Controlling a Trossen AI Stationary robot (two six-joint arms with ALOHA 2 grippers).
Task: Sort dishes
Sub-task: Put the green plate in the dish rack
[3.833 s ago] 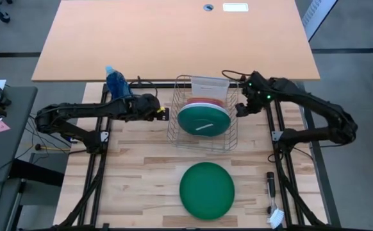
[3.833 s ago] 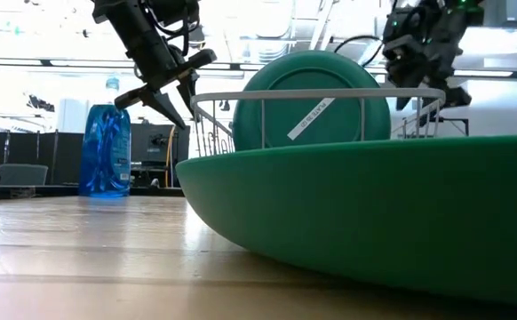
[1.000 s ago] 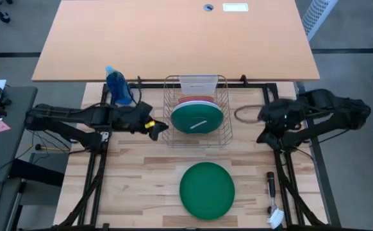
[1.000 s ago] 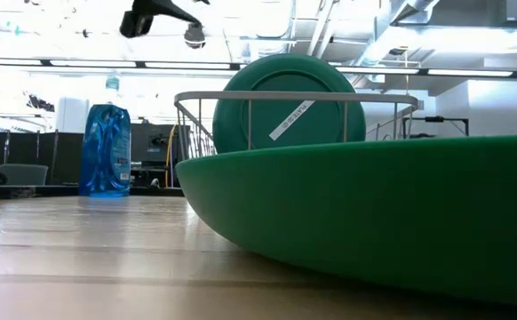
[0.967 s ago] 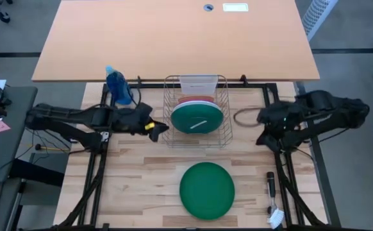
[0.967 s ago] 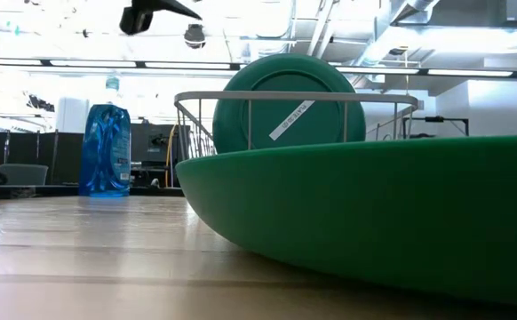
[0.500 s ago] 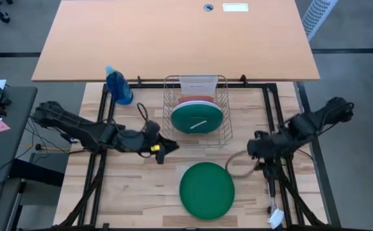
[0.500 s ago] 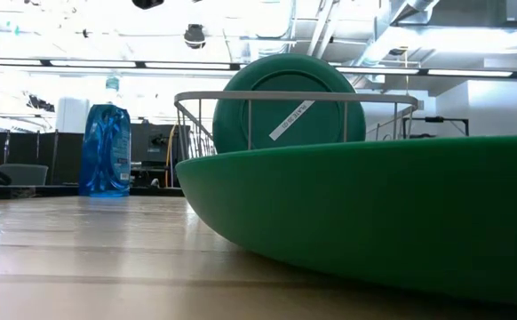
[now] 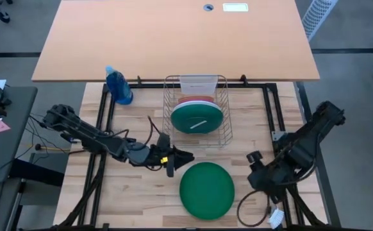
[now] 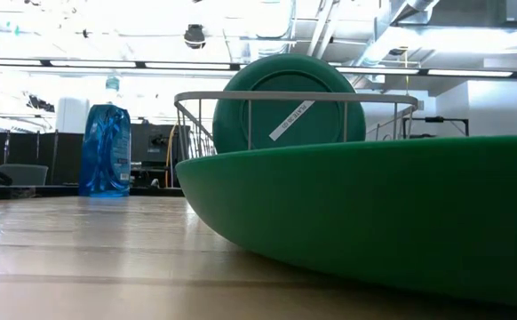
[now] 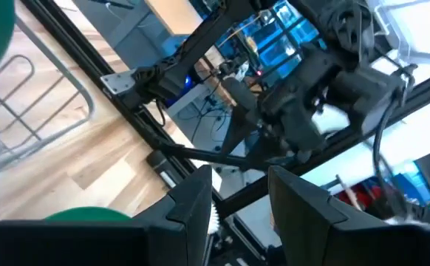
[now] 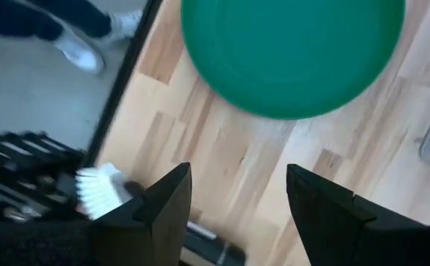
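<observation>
Both pincers, left pincer (image 9: 181, 156) and right pincer (image 9: 254, 168), are open; the flat green plate (image 9: 207, 190) near the counter's front edge should be gripped by its rim.

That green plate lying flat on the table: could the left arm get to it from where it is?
Probably yes. The left gripper, fingers open, hovers just off the green plate's near edge, with only bare table between them. The rack stands farther back, and the right gripper sits on the plate's other side.

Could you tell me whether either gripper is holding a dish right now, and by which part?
Nothing is held. The left gripper and right gripper are open and empty, flanking the green plate lying on the table.
</observation>
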